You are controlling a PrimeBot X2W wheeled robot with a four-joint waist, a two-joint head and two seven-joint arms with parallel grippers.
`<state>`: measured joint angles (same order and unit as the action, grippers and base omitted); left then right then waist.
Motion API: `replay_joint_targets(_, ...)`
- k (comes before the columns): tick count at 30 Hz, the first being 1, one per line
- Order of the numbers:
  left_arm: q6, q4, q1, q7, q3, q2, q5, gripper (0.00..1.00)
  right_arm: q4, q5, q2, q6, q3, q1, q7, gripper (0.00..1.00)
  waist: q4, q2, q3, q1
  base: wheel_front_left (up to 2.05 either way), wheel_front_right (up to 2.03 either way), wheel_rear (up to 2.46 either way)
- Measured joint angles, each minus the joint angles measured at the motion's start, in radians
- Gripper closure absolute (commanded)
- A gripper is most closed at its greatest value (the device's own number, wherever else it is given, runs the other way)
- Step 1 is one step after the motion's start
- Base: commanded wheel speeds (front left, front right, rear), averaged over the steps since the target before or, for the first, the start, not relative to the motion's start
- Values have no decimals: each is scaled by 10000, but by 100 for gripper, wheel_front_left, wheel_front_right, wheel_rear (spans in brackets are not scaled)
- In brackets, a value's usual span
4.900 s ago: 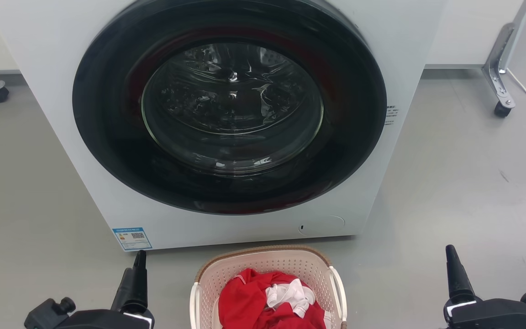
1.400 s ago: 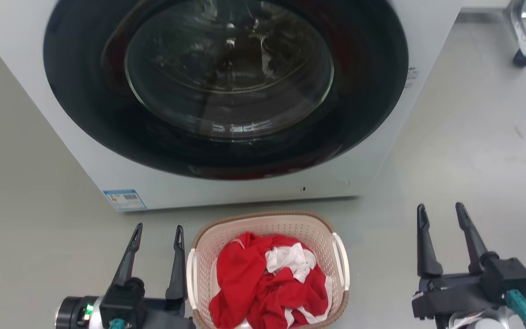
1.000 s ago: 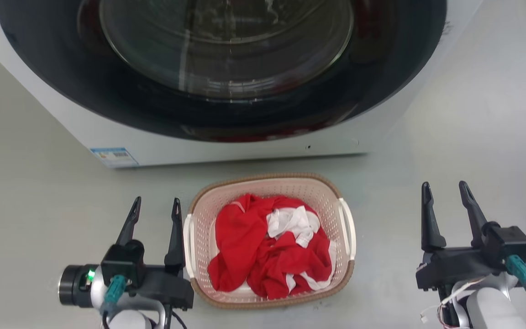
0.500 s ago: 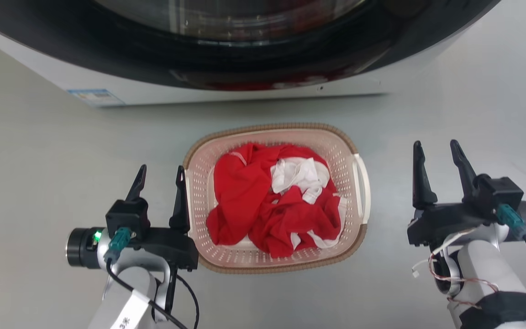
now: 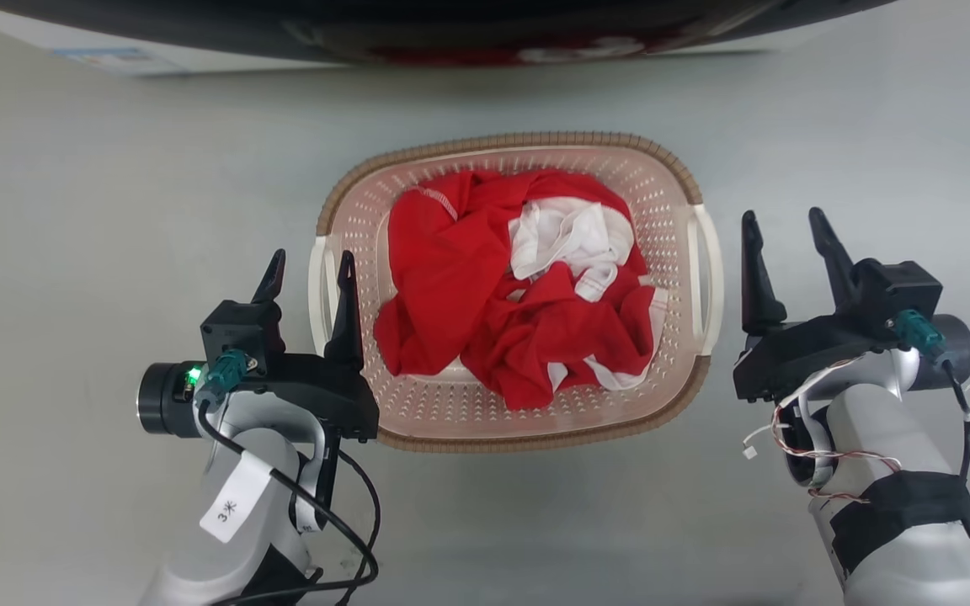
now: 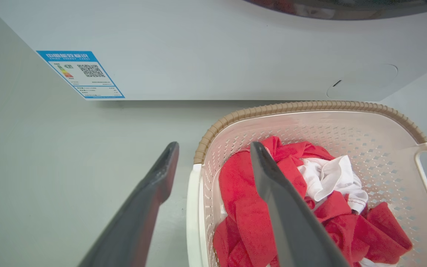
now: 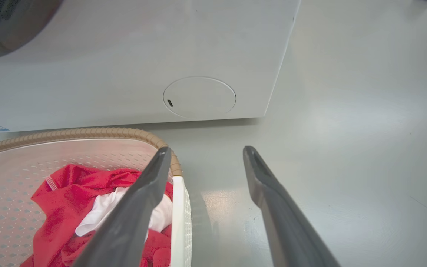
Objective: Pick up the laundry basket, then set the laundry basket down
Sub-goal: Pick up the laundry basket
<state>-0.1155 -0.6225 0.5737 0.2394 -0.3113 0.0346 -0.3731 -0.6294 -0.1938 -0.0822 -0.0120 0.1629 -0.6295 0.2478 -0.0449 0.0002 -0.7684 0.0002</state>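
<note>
On the grey floor [image 5: 72,210] before the washing machine [image 5: 451,34], the head view has the laundry basket [image 5: 508,140] standing upright, holding red clothes [image 5: 468,278] and a white garment [image 5: 569,240]. The left pincer [image 5: 312,257] is spread wide with nothing in it, one finger either side of the white left handle [image 5: 321,290]. The right pincer [image 5: 781,215], equally wide and equally empty, sits just outside the right handle [image 5: 708,278], apart from it as far as this angle shows. The left wrist view agrees: the outer finger [image 6: 148,200] hangs over bare floor and the inner finger [image 6: 280,207] over the clothes, with the handle in the gap (how far above it they are I cannot tell). The right wrist view puts the right handle close against the inner finger [image 7: 141,200], seemingly just within the gap, so whether that pincer brackets its handle is uncertain. I judge the step to be lining up both grasps before the lift. The dangers: the left inner finger may pinch cloth along with the handle and drag it out; the right pincer may close beside its handle and catch nothing, so one side alone rises, the basket tips and the laundry spills; or its inner finger may shove the light basket sideways
</note>
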Motion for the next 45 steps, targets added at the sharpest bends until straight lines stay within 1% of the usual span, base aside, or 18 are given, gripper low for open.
replay_joint_targets(6,-2,-510,224,4,-234,-15,-173,0,-579,-12,33,35,82,-202,2,0,-47,0,-437,0,0,0,0)
replay_joint_targets(8,-4,-732,280,17,-280,-15,-380,0,-748,-12,38,50,134,-335,2,0,-63,0,-530,-1,0,0,0)
replay_joint_targets(12,-77,-1156,369,44,-276,-19,-604,0,-1070,-12,65,123,291,-415,4,0,-64,0,-602,-1,0,0,0)
replay_joint_targets(19,-79,-1827,384,52,-360,-17,-773,0,-1546,-13,100,211,472,-651,13,0,-32,-1,-679,-2,0,0,0)
replay_joint_targets(25,-79,-2117,627,92,-581,-21,-1198,0,-1914,-13,107,299,646,-825,13,0,-34,-2,-836,-2,0,0,0)
replay_joint_targets(29,-79,-2276,890,92,-652,-23,-1442,0,-2203,-13,111,301,721,-1011,13,0,-59,-2,-993,-2,0,0,0)
replay_joint_targets(32,-79,-2429,1000,92,-736,-23,-1847,0,-2464,-12,113,313,817,-1161,15,0,-84,-2,-1097,-2,0,0,0)
replay_joint_targets(36,-79,-2656,1024,94,-894,-23,-2004,0,-2746,-12,121,313,974,-1283,13,0,-112,-2,-1168,-2,0,0,0)
replay_joint_targets(42,-82,-2775,1264,98,-1197,-29,-2529,0,-3137,-15,125,313,1076,-1746,15,0,-150,-2,-1267,-2,0,0,0)
replay_joint_targets(44,-82,-2819,1323,98,-1310,-27,-2614,0,-3198,-115,123,314,1187,-1830,13,1,-171,-2,-1293,-2,0,0,0)
replay_joint_targets(45,-84,-2828,1374,100,-1394,-25,-2675,0,-3235,-155,123,324,1271,-1851,12,10,-183,-2,-1306,-1,0,0,0)
